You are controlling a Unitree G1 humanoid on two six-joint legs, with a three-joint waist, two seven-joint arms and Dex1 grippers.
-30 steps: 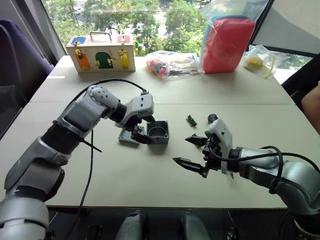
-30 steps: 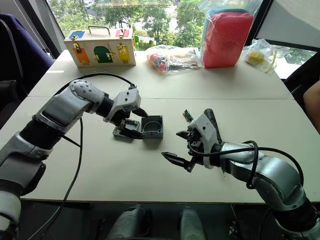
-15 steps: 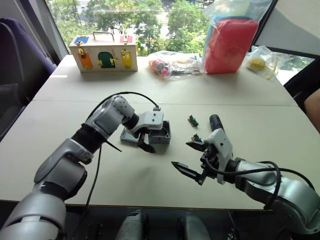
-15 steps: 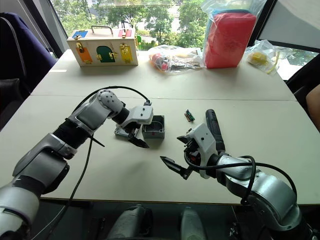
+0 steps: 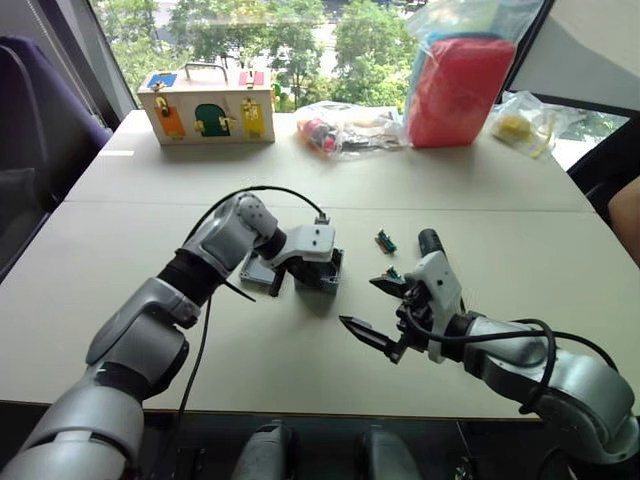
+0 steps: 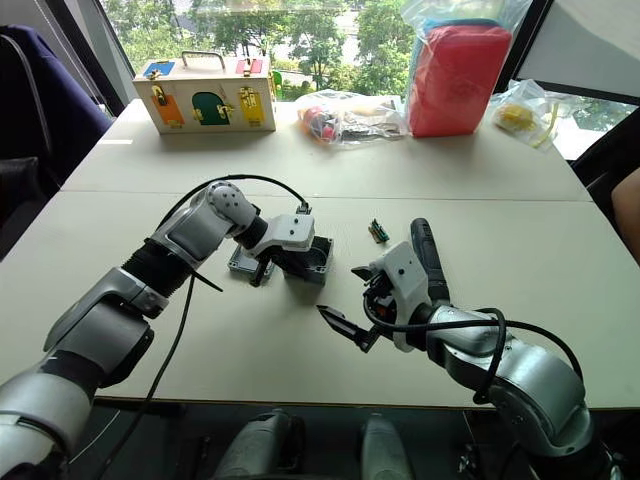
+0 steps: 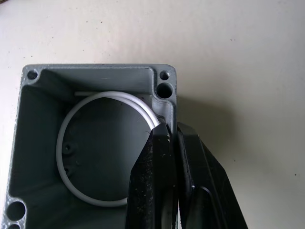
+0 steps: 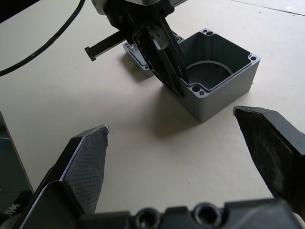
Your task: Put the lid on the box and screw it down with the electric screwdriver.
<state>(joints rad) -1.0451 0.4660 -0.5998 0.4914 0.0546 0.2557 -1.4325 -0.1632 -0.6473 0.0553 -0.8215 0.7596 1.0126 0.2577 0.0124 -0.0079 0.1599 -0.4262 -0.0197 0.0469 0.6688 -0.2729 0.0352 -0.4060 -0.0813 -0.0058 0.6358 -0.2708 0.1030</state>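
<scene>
On a pale worktop [image 5: 300, 370], the left gripper [image 7: 172, 136] pinches one wall of the open grey box [image 8: 220, 78], one black finger inside the rim and the other outside, close to a corner with a screw hole. A thin white ring [image 7: 90, 143] lies inside the box's recess. The box sits near the middle of the worktop, its open side up. The lid [image 5: 255, 270] lies flat on the worktop just beside the box, on the robot's left of it, partly hidden by the left arm.

The right gripper [image 5: 378, 312] hovers near the box on the robot's right, its two black fingers spread wide and holding nothing. The electric screwdriver [image 6: 424, 252] lies on the worktop just behind the right wrist, its black body pointing away from the robot. Two small green-brown pieces [image 5: 384, 240] rest between the box and the screwdriver.

Along the far edge of the worktop stand a wooden box with coloured doors [image 5: 207, 106], a clear bag of small items [image 5: 345, 128], a red pack in plastic [image 5: 455, 85] and another clear bag with something yellow [image 5: 520, 122].
</scene>
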